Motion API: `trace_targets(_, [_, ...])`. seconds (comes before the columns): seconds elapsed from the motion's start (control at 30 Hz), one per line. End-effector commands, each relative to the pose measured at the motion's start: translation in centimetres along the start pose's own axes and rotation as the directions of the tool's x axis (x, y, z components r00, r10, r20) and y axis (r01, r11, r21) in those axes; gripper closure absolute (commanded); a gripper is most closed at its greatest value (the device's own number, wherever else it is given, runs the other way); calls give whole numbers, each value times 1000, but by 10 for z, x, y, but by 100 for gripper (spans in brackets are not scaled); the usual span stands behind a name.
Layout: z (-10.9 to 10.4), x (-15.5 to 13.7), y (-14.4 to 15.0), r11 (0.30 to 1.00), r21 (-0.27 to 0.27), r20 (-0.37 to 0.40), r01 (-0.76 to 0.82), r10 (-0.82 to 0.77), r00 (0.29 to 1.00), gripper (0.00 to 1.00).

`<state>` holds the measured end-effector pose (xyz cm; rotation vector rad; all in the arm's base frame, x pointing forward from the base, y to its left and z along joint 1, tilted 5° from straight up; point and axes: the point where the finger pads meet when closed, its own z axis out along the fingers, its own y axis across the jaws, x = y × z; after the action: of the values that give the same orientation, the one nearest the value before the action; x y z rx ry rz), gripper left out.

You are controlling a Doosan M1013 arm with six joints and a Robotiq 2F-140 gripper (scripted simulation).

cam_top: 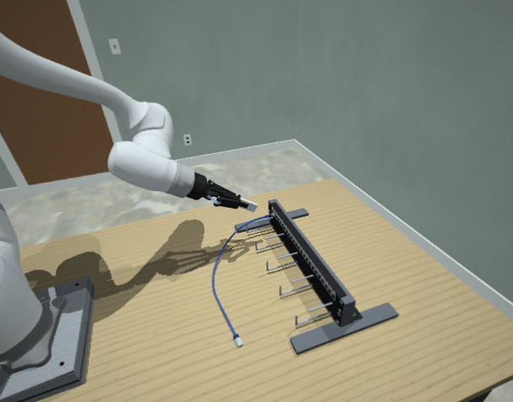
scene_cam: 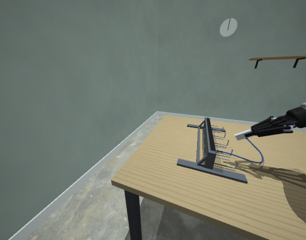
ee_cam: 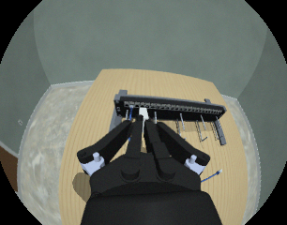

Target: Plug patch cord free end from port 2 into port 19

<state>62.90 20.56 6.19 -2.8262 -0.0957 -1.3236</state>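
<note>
The long dark rack (cam_top: 347, 312) (scene_cam: 210, 160) (ee_cam: 172, 100) stands upright on its two feet. The blue patch cord (cam_top: 213, 276) (scene_cam: 255, 162) (ee_cam: 210, 177) leaves the rack's low-numbered end and curves over the table. Its free plug (cam_top: 238, 342) (ee_cam: 220, 172) is clear-white and lies on the table before the rack's high-numbered half, well away from the gripper. Its latch side cannot be made out, nor can the port numbers. My gripper (cam_top: 251, 206) (scene_cam: 239, 135) (ee_cam: 142, 112) is shut and empty, its pale fingertips together, raised in front of the low-numbered end and apart from the rack.
Several thin metal hooks (cam_top: 297, 320) (scene_cam: 237, 164) stick out from the rack's front below the ports. The rack's near foot (cam_top: 308, 342) extends toward the robot side. The table edge (scene_cam: 173, 204) runs beyond the low-numbered foot. The robot's base plate (cam_top: 70, 346) is at the left.
</note>
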Motion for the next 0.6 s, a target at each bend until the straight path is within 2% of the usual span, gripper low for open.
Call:
trace_targets(0.0, [-26, 1, 0, 1000, -5, 2, 1, -1, 1000, 100])
trace_targets(0.13, [-52, 1, 0, 1000, -5, 2, 1, -1, 1000, 100])
trace_targets(0.23, [-63, 1, 0, 1000, -5, 2, 1, -1, 1000, 100])
trace_targets(0.57, [-68, 1, 0, 1000, -5, 2, 1, -1, 1000, 100])
